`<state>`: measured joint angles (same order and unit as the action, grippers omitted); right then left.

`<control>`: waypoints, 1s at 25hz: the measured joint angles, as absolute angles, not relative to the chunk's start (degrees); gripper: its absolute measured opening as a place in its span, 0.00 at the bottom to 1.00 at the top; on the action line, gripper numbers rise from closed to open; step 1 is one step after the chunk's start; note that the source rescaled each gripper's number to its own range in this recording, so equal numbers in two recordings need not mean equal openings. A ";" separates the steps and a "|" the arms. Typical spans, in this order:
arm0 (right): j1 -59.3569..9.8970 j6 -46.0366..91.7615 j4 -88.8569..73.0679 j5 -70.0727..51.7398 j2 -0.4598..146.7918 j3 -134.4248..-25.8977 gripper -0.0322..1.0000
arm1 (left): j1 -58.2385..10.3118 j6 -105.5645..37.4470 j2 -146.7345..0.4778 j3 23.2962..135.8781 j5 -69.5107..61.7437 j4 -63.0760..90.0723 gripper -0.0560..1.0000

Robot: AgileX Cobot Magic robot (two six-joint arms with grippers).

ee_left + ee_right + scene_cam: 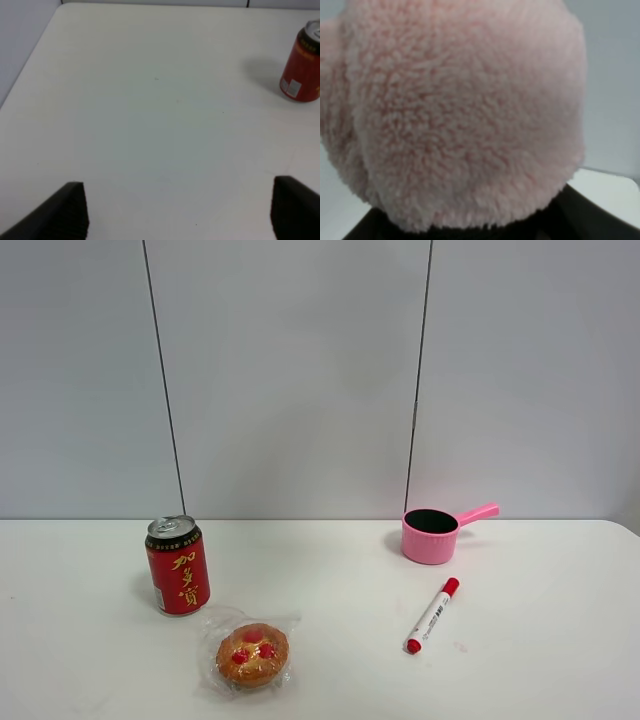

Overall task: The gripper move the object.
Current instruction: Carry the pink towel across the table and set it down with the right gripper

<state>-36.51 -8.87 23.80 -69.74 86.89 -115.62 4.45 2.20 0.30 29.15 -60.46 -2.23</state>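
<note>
Towel (pixel 465 115) — in right jaws

Table (pixel 150 100) lies bare before the fingers (pixel 70 215) of the left gripper (pixel 179 205), and between can (pixel 177 565) with pastry (pixel 252 654) and marker (pixel 432 615) with pot (pixel 430 536).

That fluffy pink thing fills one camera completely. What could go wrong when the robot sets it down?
The towel blocks nearly all of the right wrist view, so that camera shows little of where it would land. Coming down, it might knock over the upright can or set the marker rolling. How firmly it is gripped cannot be seen, so it could slip.
</note>
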 joint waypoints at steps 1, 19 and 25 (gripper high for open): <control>-36.18 -10.46 24.81 -69.74 85.20 -112.34 0.03 | 4.45 2.20 0.30 29.15 -60.46 -2.23 1.00; -10.62 -26.61 13.62 -41.72 74.22 -53.44 0.03 | 4.45 2.13 0.30 29.15 -60.46 -2.23 1.00; -7.27 -26.74 10.78 -28.00 82.43 -45.14 0.03 | 4.45 2.19 0.30 29.15 -60.46 -2.23 1.00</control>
<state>-7.27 -26.74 10.78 -28.00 82.43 -45.14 4.45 2.19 0.30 29.15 -60.46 -2.23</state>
